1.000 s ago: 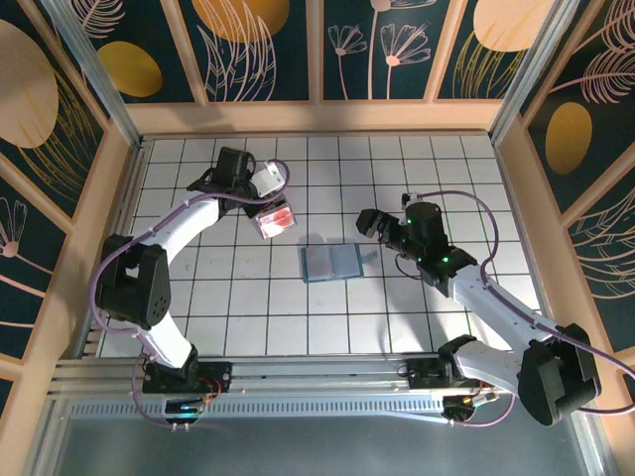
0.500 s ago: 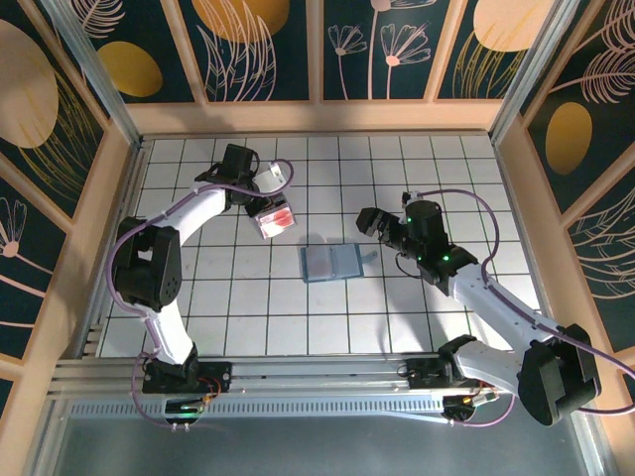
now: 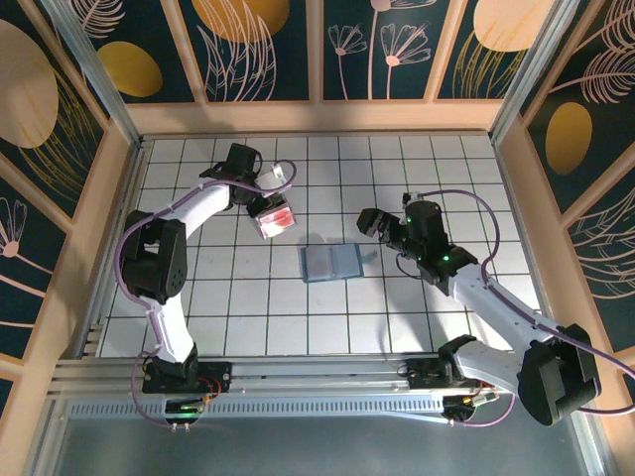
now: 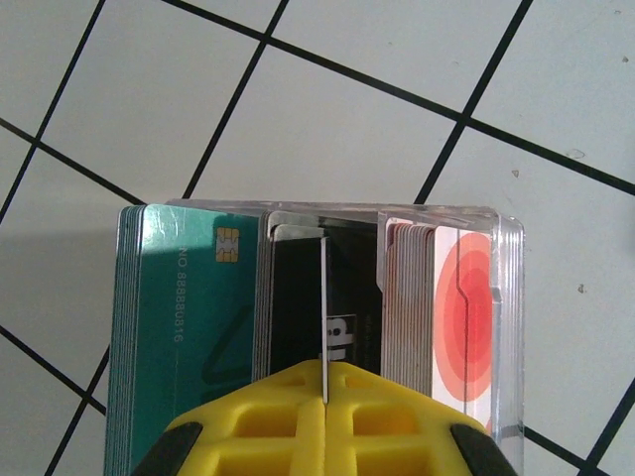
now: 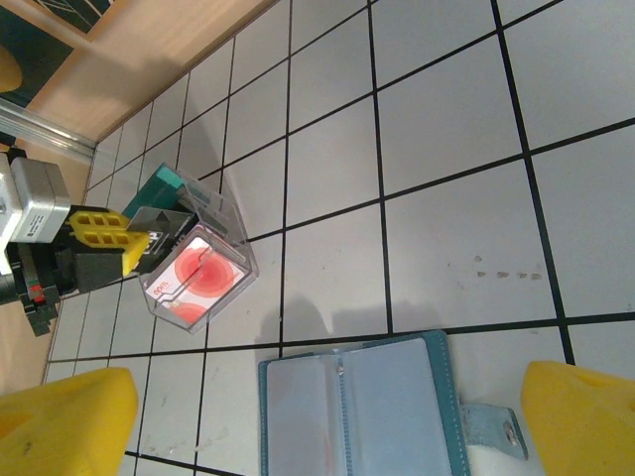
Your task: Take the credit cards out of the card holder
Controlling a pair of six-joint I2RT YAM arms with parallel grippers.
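Observation:
The card holder [image 3: 332,263] lies open and flat mid-table, dark teal rim, pale blue-grey inside [image 5: 357,402]; I see no card in its clear pockets. My left gripper [image 4: 323,382] is shut on one credit card [image 4: 323,297], seen edge-on as a thin pale line. It hangs over a clear box [image 4: 506,297] holding stacks of teal [image 4: 189,317], black [image 4: 347,297] and red-pink [image 4: 461,307] credit cards. In the top view this gripper [image 3: 260,203] is at the box [image 3: 278,219]. My right gripper [image 3: 372,223] is open and holds nothing, just right of the holder, its yellow fingers [image 5: 64,412] spread wide.
A wooden wall [image 3: 317,117] runs along the back of the white tiled floor [image 3: 397,159] and further walls close in both sides. The holder's snap tab [image 5: 491,431] sticks out at its right edge. An aluminium rail [image 3: 317,382] runs along the near edge.
The left arm's elbow has swung inward and up while its gripper stays over the clear box with the card. The right arm and the card holder have not moved.

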